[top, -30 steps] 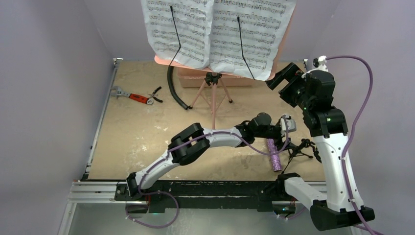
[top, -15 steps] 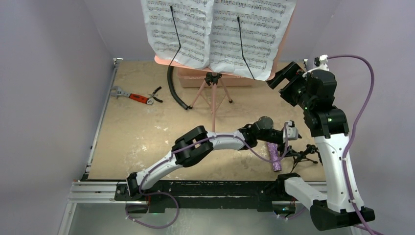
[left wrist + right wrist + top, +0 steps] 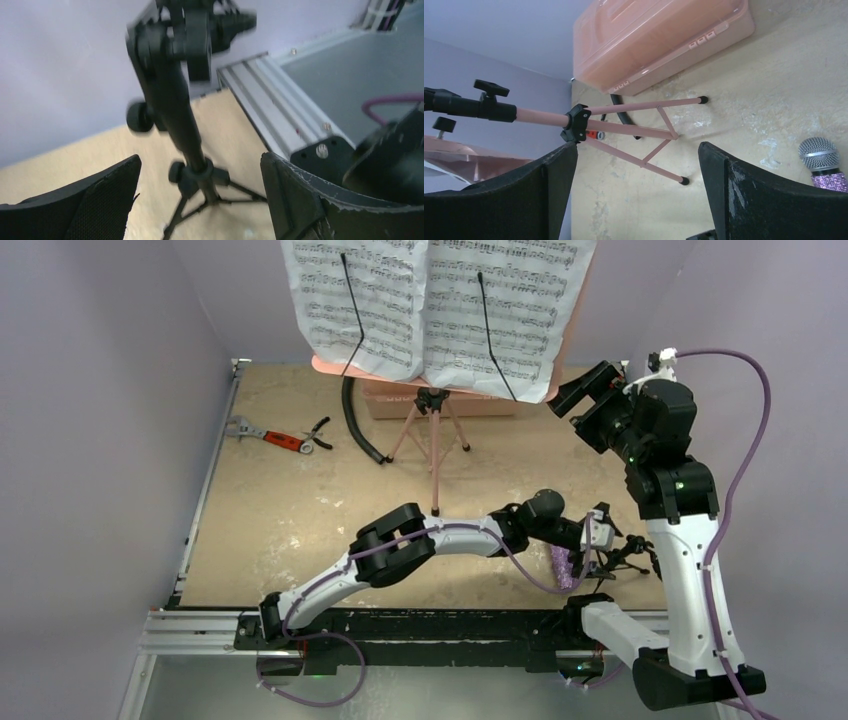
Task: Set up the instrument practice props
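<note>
At the left edge of the table (image 3: 260, 530) lie a red-handled wrench (image 3: 262, 435) and pliers (image 3: 319, 434), with a curved black hose (image 3: 354, 425) just to their right.

The pink music stand (image 3: 432, 436) stands at the far middle of the table. Its post is upright on three spread legs, directly in front of a pink plastic box (image 3: 659, 42). Two sheet-music pages (image 3: 440, 305) sit side by side on its desk, facing the near edge, each held by a thin black wire arm.

The left arm reaches low across the table toward the near right. The purple microphone (image 3: 562, 568) lies flat there, its long axis running roughly near to far. In the right wrist view its grey head points toward the stand's legs. From above, the left tool (image 3: 603, 536) hides its head end.

Just right of the microphone, the small black mic stand (image 3: 186, 120) stands on its spread tripod legs, with its column rising to the clip at the top. The left tool's jaws are spread wide on either side of that column, which sits between the fingers (image 3: 100, 200) with clear space on both sides.

The right tool (image 3: 636, 150) hangs high at the far right, just beside the lower right corner of the pages. Its jaws are wide apart and hold nothing.
</note>
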